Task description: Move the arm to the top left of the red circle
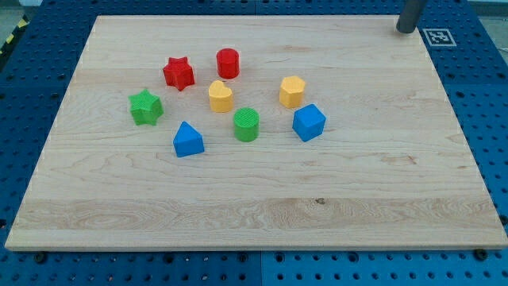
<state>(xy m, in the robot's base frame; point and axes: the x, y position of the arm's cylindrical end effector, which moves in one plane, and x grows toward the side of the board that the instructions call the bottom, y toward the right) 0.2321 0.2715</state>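
The red circle (228, 63) is a short red cylinder standing on the wooden board (373, 183), left of centre near the view's top. My tip (406, 30) is the lower end of a dark rod at the board's top right corner, far to the right of the red circle and slightly above it. A red star (178, 73) lies just left of the red circle. A yellow heart-like block (221, 96) sits just below the red circle.
A yellow hexagon (292, 92), a green cylinder (247, 125), a blue cube (309, 122), a blue triangle (188, 140) and a green star (146, 107) lie below the red circle. A marker tag (438, 36) sits off the board's top right.
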